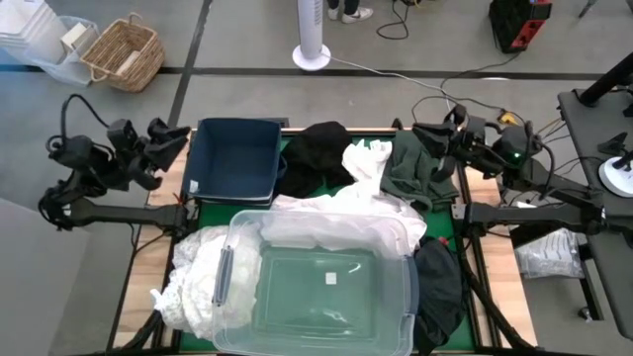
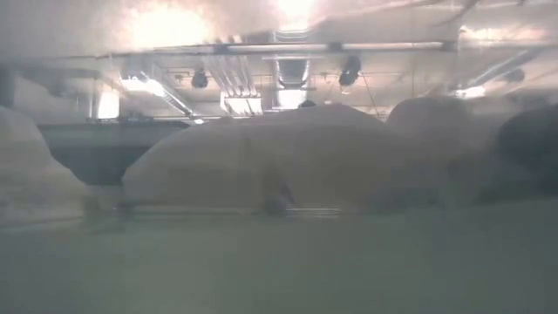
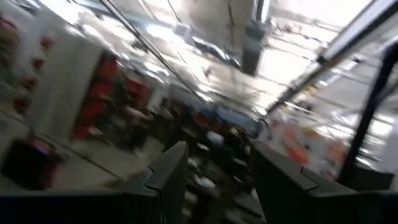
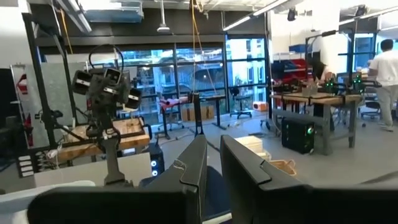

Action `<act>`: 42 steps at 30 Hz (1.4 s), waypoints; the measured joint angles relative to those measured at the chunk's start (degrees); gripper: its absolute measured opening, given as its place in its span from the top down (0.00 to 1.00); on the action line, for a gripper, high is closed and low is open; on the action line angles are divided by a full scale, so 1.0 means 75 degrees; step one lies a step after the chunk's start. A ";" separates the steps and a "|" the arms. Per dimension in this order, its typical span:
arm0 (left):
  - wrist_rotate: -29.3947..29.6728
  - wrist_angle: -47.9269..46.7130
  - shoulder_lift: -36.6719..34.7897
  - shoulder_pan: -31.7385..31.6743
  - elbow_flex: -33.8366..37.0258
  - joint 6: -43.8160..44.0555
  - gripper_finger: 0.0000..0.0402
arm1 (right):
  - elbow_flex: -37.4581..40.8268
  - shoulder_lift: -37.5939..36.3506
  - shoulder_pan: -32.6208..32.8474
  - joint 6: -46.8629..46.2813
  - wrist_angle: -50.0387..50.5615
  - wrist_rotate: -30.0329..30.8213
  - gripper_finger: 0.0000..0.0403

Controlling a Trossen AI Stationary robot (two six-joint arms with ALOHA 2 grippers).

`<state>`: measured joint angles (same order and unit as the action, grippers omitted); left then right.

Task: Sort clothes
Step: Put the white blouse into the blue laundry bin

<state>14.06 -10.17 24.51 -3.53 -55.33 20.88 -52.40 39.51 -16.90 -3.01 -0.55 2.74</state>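
The clothes lie in heaps on the green table: a black garment (image 1: 316, 153), a white one (image 1: 368, 161) and a dark green one (image 1: 415, 176) at the far side, a white heap (image 1: 196, 277) at the near left, and another black piece (image 1: 440, 287) at the near right. My left gripper (image 1: 181, 138) (image 3: 214, 180) is raised at the table's far left, beside the navy bin. It stands open with nothing between its fingers. My right gripper (image 1: 427, 138) (image 4: 213, 168) hangs raised at the far right, over the dark green garment's edge, shut and empty.
A navy blue bin (image 1: 235, 129) stands at the far left. A clear plastic tub (image 1: 406, 297) takes up the near middle, resting partly on white cloth (image 1: 336, 210). The low view looks hazily through the tub at cloth mounds (image 2: 261, 166). A person (image 4: 385, 68) stands far off in the room.
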 joint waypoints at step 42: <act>-0.4193 -1.0161 0.1474 0.0006 -0.2143 0.2559 0.62 | 0.0020 0.0431 -0.0001 0.0008 0.0045 -0.0011 0.90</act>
<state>-17.39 -86.37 35.56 -3.48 -71.40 40.07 -52.25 42.74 -16.91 -2.94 -0.21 2.66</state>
